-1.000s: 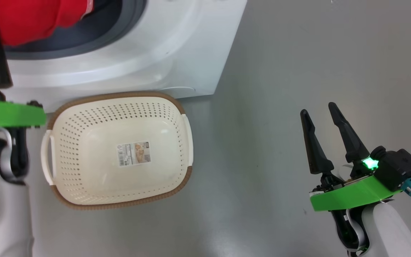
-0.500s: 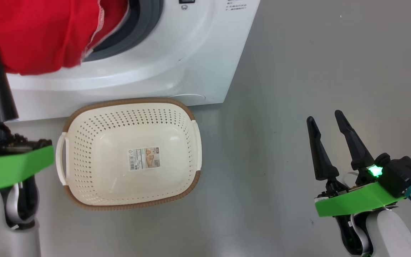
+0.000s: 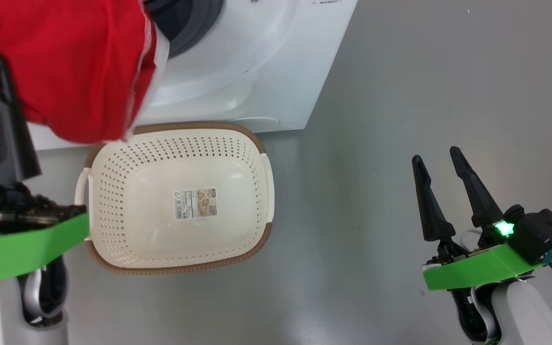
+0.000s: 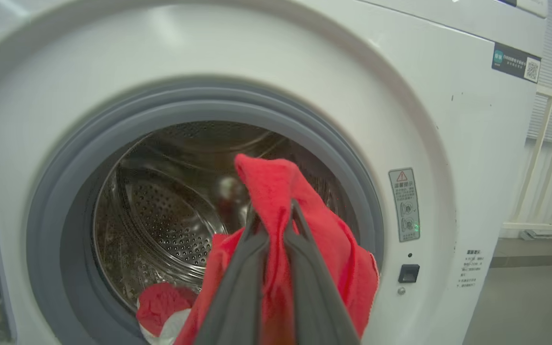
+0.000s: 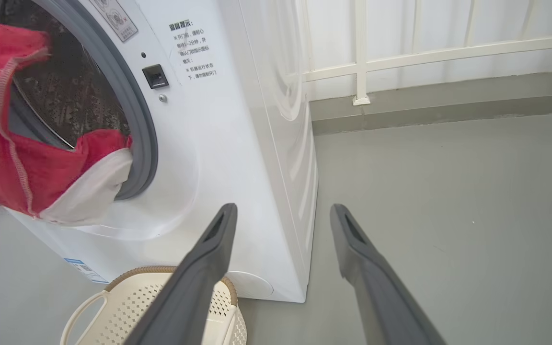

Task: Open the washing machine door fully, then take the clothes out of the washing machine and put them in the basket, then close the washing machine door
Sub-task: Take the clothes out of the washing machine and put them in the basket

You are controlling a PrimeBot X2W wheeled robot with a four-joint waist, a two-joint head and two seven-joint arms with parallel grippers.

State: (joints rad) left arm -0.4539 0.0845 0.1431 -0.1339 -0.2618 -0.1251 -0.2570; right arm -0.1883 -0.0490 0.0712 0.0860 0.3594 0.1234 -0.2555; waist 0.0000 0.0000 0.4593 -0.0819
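Left tool (image 4: 273,212) — clothes (image 3: 65,62) lengthwise downward

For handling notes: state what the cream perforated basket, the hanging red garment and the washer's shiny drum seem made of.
Cream perforated basket: moulded plastic by its look, smooth with soft highlights; its brown rim only looks woven.
Red garment: soft matte fabric, folding and drooping, with a white stitched edge.
Shiny drum: probably stainless steel, given its mirror reflections and punched holes.

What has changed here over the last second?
The left gripper, fingers shut on the red clothes, has drawn back, pulling them further out of the washing machine, toward the basket. The right gripper stays open and idle; the basket stays empty.
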